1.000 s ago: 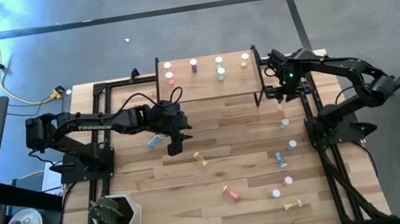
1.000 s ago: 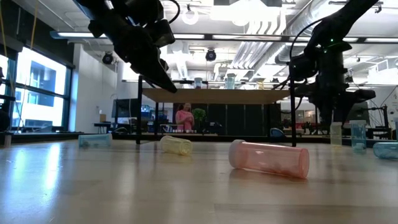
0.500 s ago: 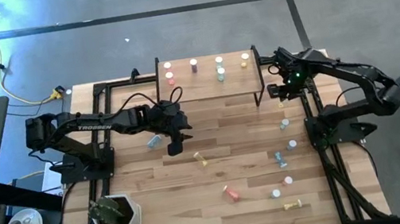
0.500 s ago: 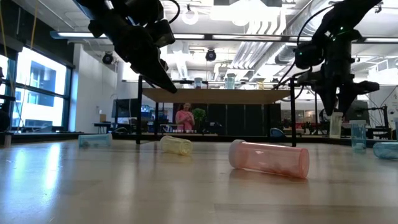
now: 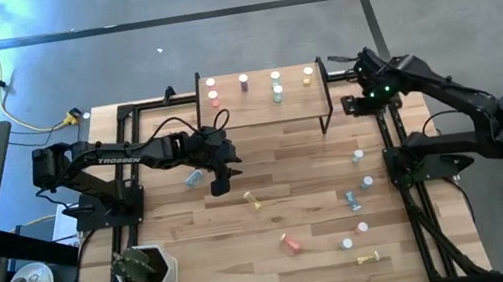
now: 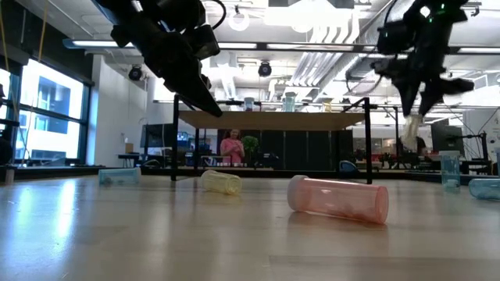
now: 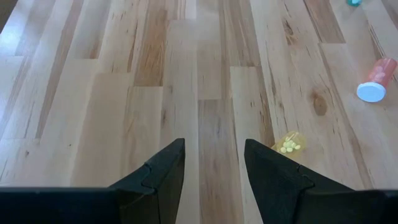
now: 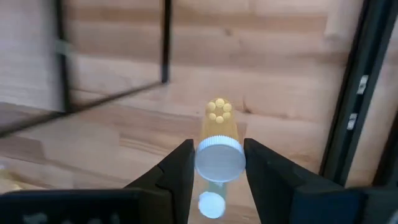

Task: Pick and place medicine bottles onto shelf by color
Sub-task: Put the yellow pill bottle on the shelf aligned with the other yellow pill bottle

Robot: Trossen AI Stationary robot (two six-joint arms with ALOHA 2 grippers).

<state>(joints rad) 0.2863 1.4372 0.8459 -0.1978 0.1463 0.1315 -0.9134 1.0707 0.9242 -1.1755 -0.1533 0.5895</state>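
Observation:
My right gripper [image 8: 217,167] is shut on a yellow medicine bottle [image 8: 218,127] with a white cap, in the air beside the shelf's right legs [image 5: 326,99]. The shelf [image 5: 266,106] stands at the table's far middle with several bottles upright on it, among them a red one [image 5: 212,85] and a yellow one [image 5: 308,73]. My left gripper [image 5: 220,179] hangs open over the table's middle, nothing between its fingers [image 7: 163,168]. A yellow bottle [image 7: 287,144] lies on its side just beyond it. My right gripper pinches the yellow bottle between its two fingers at its capped top end [image 8: 219,159], one finger [image 8: 180,165] on each side. The fingers come from above, pointing steeply down. The bottle hangs below them [image 6: 410,134], cap up, lifted clear of the table.
Loose bottles lie or stand over the table's right half: a red one on its side [image 5: 291,244], a blue one [image 5: 352,199], white-capped ones [image 5: 367,182] near the right frame. Another blue one [image 5: 195,177] lies by my left gripper. A potted plant [image 5: 140,270] sits near left.
My right gripper has risen with the yellow bottle, which was near the table top and now hangs clear of it at about shelf height. It has also drifted a little toward the table's far edge.

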